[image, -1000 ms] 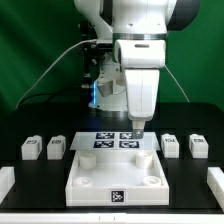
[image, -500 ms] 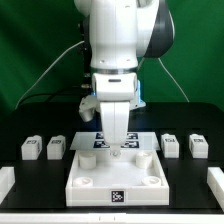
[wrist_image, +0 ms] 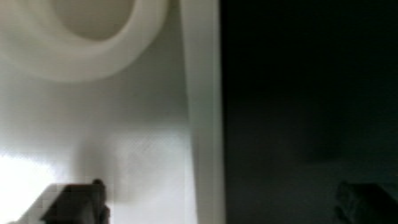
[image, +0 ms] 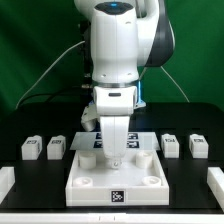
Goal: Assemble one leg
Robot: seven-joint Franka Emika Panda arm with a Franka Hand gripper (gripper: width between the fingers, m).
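Observation:
Four small white legs with tags stand in a row on the black table: two on the exterior view's left [image: 30, 148] [image: 57, 146] and two on its right [image: 170, 145] [image: 198, 146]. The large white panel [image: 90, 180] with round corner sockets lies at the front centre. My gripper [image: 114, 150] hangs low over the panel's back part, holding nothing. In the wrist view the gripper [wrist_image: 217, 205] is open, its dark fingers [wrist_image: 71, 205] wide apart and straddling the panel's edge [wrist_image: 199, 120]. One round socket [wrist_image: 80, 30] shows on the panel there.
The marker board [image: 92, 141] lies just behind the panel, partly hidden by the arm. White rails stand at the table's front corners [image: 5, 180] [image: 215, 180]. Cables and a green backdrop are behind the arm.
The arm has swung toward the exterior view's left and come down, from over the marker board to over the back of the panel. The legs and panel have not moved.

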